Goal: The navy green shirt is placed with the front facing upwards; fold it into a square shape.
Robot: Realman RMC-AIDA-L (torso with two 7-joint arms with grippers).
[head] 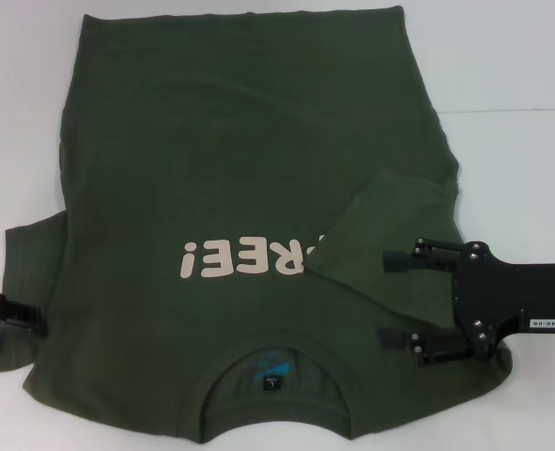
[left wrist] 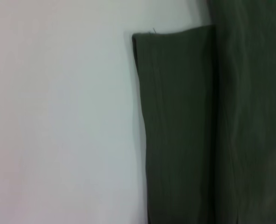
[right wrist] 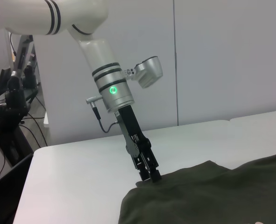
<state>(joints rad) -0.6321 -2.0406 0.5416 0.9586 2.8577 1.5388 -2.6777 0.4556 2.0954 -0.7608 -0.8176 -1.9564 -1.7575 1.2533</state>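
Two grippers flank the navy green shirt (head: pixel 249 216), spread collar-near on the table (head: pixel 512 75): right gripper (head: pixel 401 299) open over the folded-in sleeve at four o'clock, left gripper (head: pixel 14 319) at the flat eight-o'clock sleeve, seemingly pinching it.

Right gripper (head: pixel 399 299) raised, jaws spread wide; left gripper (right wrist: pixel 149 176) angled down, jaws closed.

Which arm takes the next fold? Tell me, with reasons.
Left. The left gripper sits at the edge of the unfolded sleeve of the navy green shirt, while the right gripper hangs open over the side whose sleeve is already folded in.
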